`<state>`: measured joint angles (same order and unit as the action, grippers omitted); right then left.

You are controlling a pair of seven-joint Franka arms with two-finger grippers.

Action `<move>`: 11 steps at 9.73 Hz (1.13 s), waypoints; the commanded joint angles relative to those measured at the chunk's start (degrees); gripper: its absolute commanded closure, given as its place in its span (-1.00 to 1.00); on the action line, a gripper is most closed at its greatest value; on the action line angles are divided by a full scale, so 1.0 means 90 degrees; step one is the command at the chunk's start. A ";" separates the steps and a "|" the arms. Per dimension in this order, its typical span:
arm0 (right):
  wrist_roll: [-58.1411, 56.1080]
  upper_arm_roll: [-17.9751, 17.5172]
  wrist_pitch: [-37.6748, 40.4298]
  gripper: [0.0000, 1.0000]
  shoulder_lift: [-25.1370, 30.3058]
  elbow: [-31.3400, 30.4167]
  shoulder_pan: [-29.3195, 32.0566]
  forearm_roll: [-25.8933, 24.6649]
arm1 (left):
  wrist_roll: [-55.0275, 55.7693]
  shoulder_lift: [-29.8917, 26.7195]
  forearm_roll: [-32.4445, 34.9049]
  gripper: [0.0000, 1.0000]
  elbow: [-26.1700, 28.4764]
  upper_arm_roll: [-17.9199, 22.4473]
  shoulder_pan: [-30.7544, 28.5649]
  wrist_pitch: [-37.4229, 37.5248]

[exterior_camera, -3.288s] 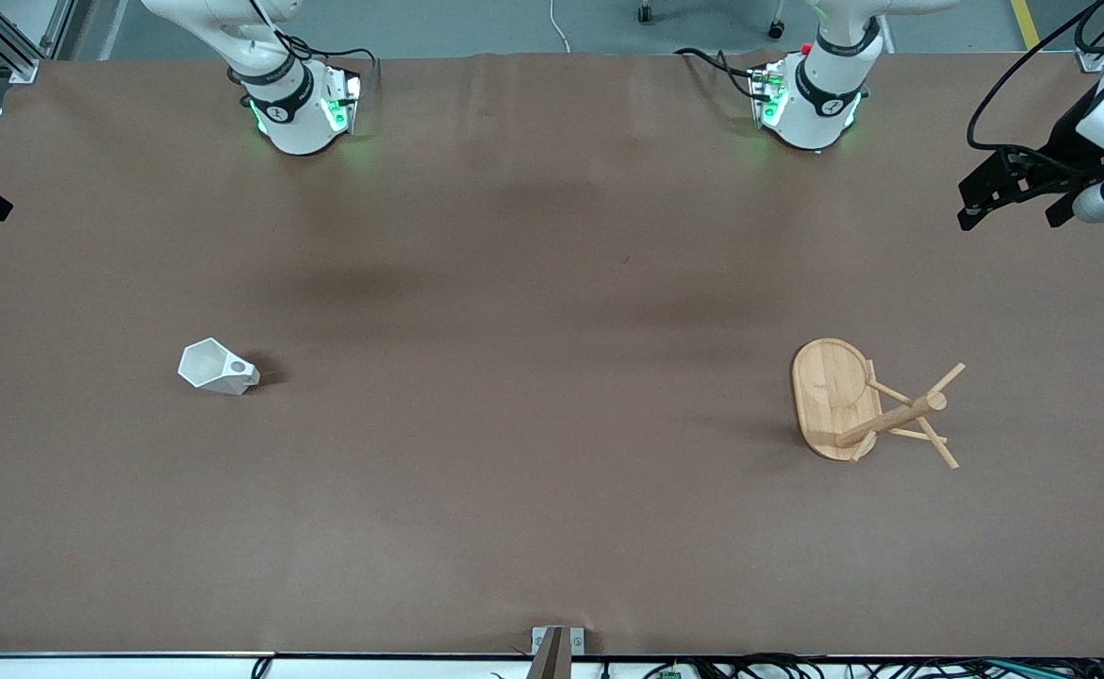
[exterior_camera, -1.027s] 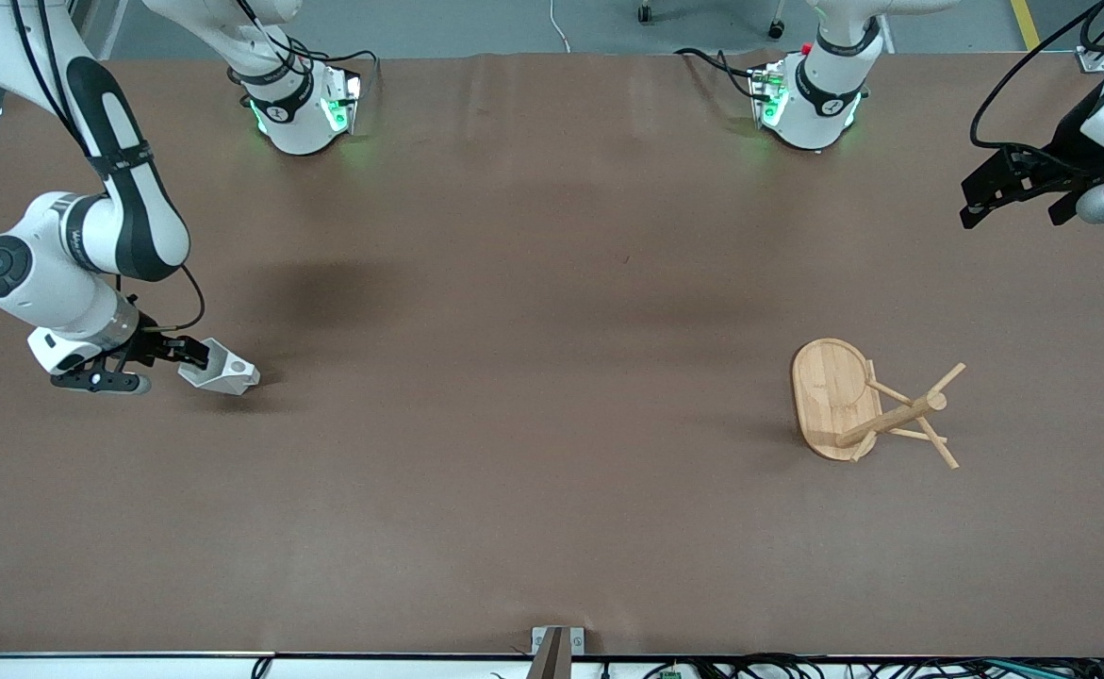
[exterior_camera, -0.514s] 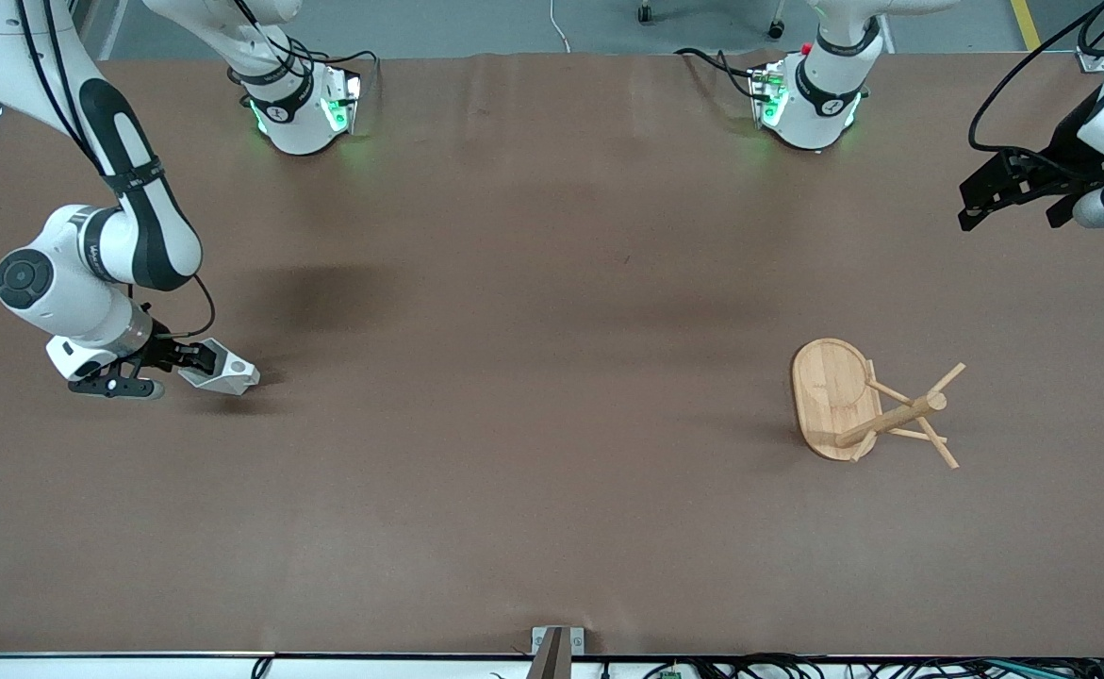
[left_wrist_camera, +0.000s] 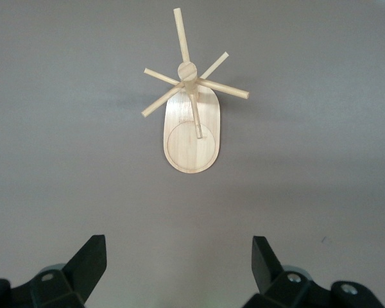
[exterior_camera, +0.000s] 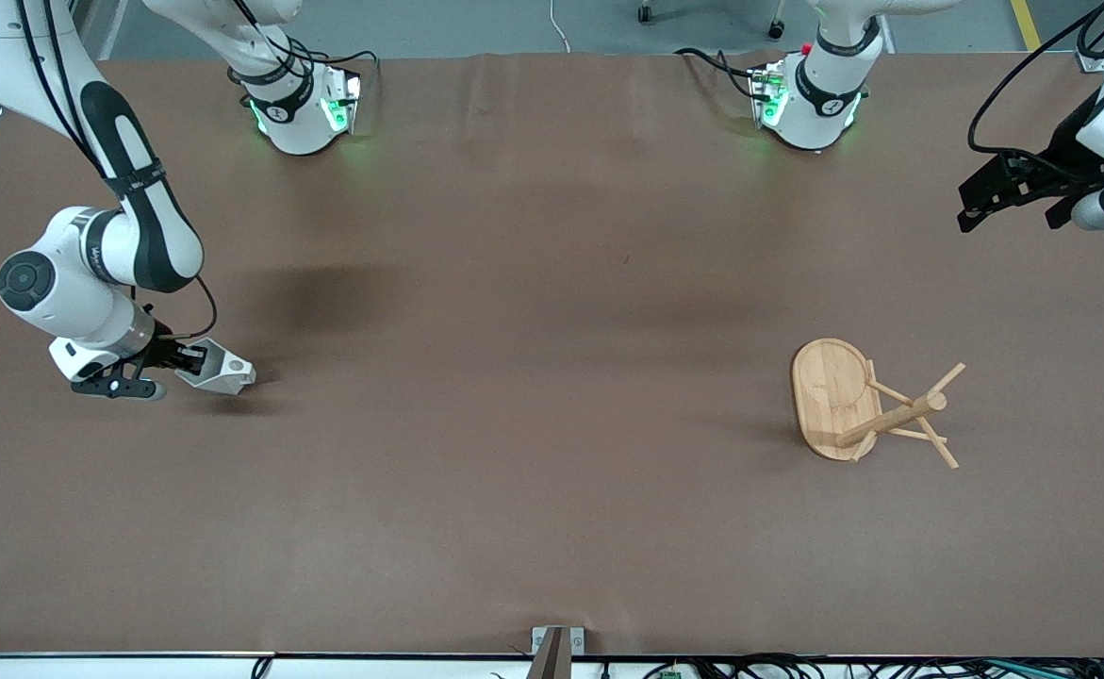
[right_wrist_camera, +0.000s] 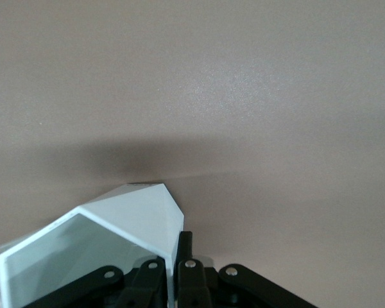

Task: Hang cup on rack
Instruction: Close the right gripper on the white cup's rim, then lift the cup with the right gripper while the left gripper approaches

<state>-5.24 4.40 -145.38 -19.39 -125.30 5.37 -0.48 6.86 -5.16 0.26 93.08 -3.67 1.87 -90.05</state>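
The white faceted cup (exterior_camera: 222,371) is toward the right arm's end of the table, standing upright. My right gripper (exterior_camera: 189,361) is shut on its rim wall. In the right wrist view one finger (right_wrist_camera: 186,247) lies outside the cup (right_wrist_camera: 115,231) wall and the other inside. The cup's shadow lies right against it. The bamboo rack (exterior_camera: 834,396) stands on its oval base toward the left arm's end. It also shows in the left wrist view (left_wrist_camera: 191,135). My left gripper (exterior_camera: 969,212) is open and empty, high over the table's edge at that end.
The brown table (exterior_camera: 533,377) holds only the cup and the rack. The two arm bases (exterior_camera: 302,108) stand along the edge farthest from the front camera. A small metal bracket (exterior_camera: 556,641) sits at the nearest edge.
My right arm came in from off the table, closed its fingers on the cup's rim and has shifted the cup slightly. The left arm and the rack have not moved.
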 commanded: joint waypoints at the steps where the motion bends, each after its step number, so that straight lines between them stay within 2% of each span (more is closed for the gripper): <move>1: -0.0052 -0.0050 0.0485 0.99 0.0121 0.0113 0.0009 0.0092 | -0.0118 0.0241 0.0040 -1.00 -0.0069 -0.0032 -0.0042 0.0054; 3: -0.0198 -0.0108 0.1926 0.99 0.0716 0.0706 -0.0117 0.0082 | -0.0118 0.0261 0.0040 -1.00 -0.0069 -0.0032 -0.0032 0.0034; 4: -0.0199 -0.0137 0.2979 0.99 0.0815 0.1416 -0.0244 0.0189 | -0.0118 0.0270 0.0040 -1.00 -0.0069 -0.0032 -0.0022 0.0034; 5: -0.0228 -0.0167 0.3772 0.99 0.0835 0.2070 -0.0265 0.0586 | -0.0118 0.0377 0.0020 -1.00 -0.0069 -0.0051 0.0007 0.0025; 6: -0.0247 -0.0254 0.4670 0.99 0.0836 0.2754 -0.0294 0.1141 | -0.0118 0.0388 0.0020 -1.00 -0.0069 -0.0081 0.0065 -0.0043; 7: -0.0238 -0.0371 0.5259 0.99 0.0923 0.3080 -0.0294 0.1746 | -0.0137 0.0388 0.0001 -1.00 -0.0069 -0.0149 0.0134 -0.0044; 8: -0.0238 -0.0411 0.5574 0.99 0.1098 0.3093 -0.0313 0.2409 | -0.0138 0.0397 -0.0038 -1.00 -0.0078 -0.0256 0.0260 -0.0044; 9: -0.0238 -0.0459 0.5916 0.99 0.1215 0.2957 -0.0401 0.3393 | -0.0128 0.0485 -0.0067 -1.00 -0.0185 -0.0382 0.0474 -0.0044; 10: -0.0247 -0.0624 0.5958 0.99 0.1284 0.2753 -0.0479 0.4137 | -0.0118 0.0543 -0.0068 -1.00 -0.0225 -0.0509 0.0785 -0.0044; 11: -0.0248 -0.0887 0.5910 0.99 0.1323 0.2606 -0.0499 0.4657 | -0.0137 0.0583 -0.0058 -1.00 -0.0206 -0.0627 0.1146 -0.0034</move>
<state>-6.54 -1.29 -91.52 -9.12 -98.56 0.99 36.03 6.42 -2.00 -0.01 91.41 -8.23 9.06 -90.55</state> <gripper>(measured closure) 0.960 0.000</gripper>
